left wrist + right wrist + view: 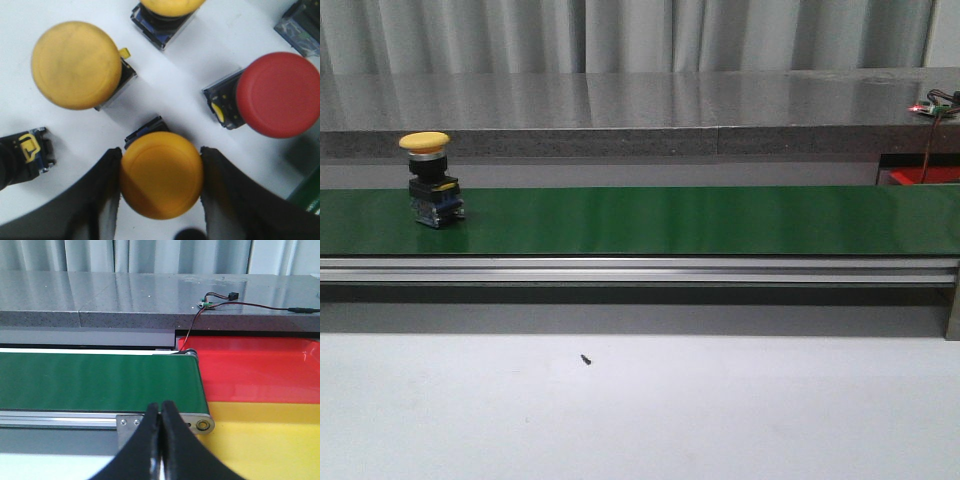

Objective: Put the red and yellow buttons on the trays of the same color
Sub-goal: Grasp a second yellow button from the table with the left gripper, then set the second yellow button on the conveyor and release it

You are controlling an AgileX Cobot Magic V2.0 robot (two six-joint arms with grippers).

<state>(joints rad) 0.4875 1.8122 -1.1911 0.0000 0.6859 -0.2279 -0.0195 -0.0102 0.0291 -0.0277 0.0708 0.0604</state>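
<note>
in the left wrist view the left claw point(161, 187) sits around an orange-yellow button point(161, 175), its two dark fingers point(102, 192) pressed against either side of the round cap, so it is closed onto that button. the button stands on a white tabletop point(200, 75). just beyond it stands a second yellow button point(76, 65), its cap paler, with a clear base showing beside it. to one side is a red button point(277, 94) with a black and yellow body under the cap. a third yellow button point(167, 9) is cut off at the picture's edge, and a black switch body with a yellow clip point(25, 152) lies on its side near the other edge. none of these touch each other.

in the right wrist view the right claw point(161, 440) has its fingers pressed flat together with nothing between them. it hangs near the end of the green belt point(95, 382), by the metal end bracket point(200, 424). beside the belt end lies the yellow tray point(270, 440), and past it the red tray point(250, 370), the two meeting edge to edge.

in the front view a lone yellow button point(432, 180) stands upright on the green belt near its left end. a small dark speck point(586, 358) lies on the white tabletop in front. a grey stone ledge point(620, 110) runs behind the belt, with curtains point(620, 35) beyond.
</note>
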